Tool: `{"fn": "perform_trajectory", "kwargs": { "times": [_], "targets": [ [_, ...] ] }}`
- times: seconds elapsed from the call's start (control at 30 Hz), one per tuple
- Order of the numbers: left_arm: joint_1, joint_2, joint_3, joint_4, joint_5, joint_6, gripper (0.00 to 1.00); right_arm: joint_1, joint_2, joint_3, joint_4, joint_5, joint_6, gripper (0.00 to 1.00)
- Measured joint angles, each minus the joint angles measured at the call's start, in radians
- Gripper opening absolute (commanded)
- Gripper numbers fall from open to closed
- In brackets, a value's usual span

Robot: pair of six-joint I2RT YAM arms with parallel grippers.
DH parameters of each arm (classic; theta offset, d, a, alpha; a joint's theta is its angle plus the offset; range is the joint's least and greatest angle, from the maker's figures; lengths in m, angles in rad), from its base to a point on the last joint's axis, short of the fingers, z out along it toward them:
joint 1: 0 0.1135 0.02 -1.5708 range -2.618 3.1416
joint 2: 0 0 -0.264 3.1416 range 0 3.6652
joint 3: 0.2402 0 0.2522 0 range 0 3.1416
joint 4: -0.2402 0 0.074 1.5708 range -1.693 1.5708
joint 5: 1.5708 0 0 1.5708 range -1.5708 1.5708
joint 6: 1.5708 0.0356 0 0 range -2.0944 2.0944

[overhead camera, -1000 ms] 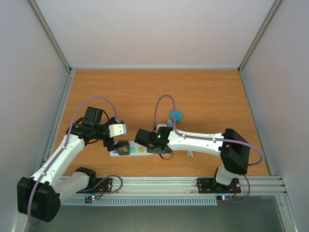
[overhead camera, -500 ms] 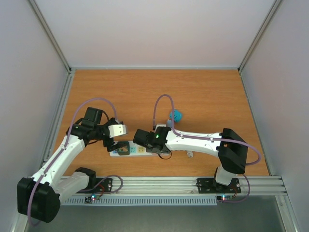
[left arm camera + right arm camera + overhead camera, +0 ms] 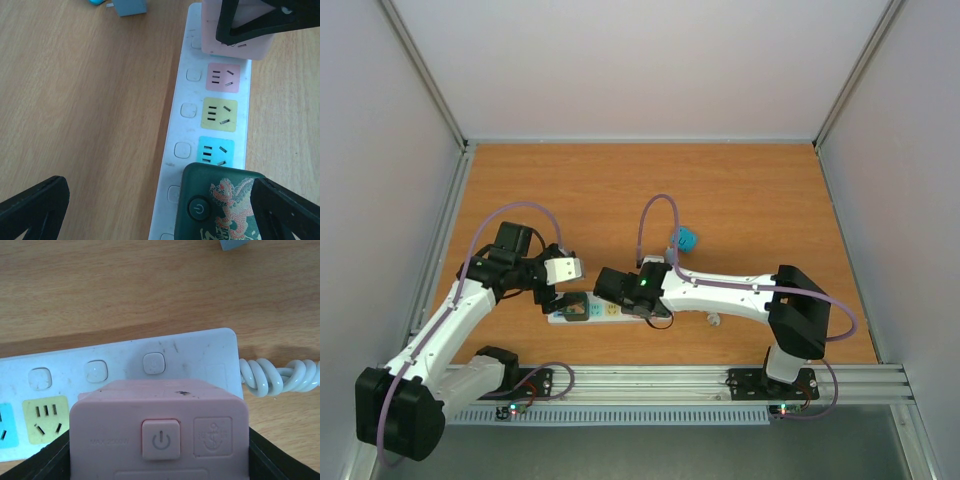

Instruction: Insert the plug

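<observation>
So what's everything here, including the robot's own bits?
wooden table: one, orange-brown, under everything
white plastic power strip: one, with pink, yellow and cyan sockets, between the arms
dark green plug block: one, at the strip's left end
pink plug block: one, at the strip's cord end
small blue objects: two, behind the strip
white coiled cord: one, right of the strip
left gripper: one, black, open over the green block
right gripper: one, black, holding the pink block
</observation>
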Motion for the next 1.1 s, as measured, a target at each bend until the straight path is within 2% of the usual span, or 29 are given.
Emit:
{"fn": "perform_trajectory", "kwargs": {
  "times": [1.1],
  "targets": [
    [0.0,0.076,0.0,-0.028,-0.015,0.063,0.95,0.006,0.031,0.036,-0.084,0.039,0.063,0.01]
  ]
}}
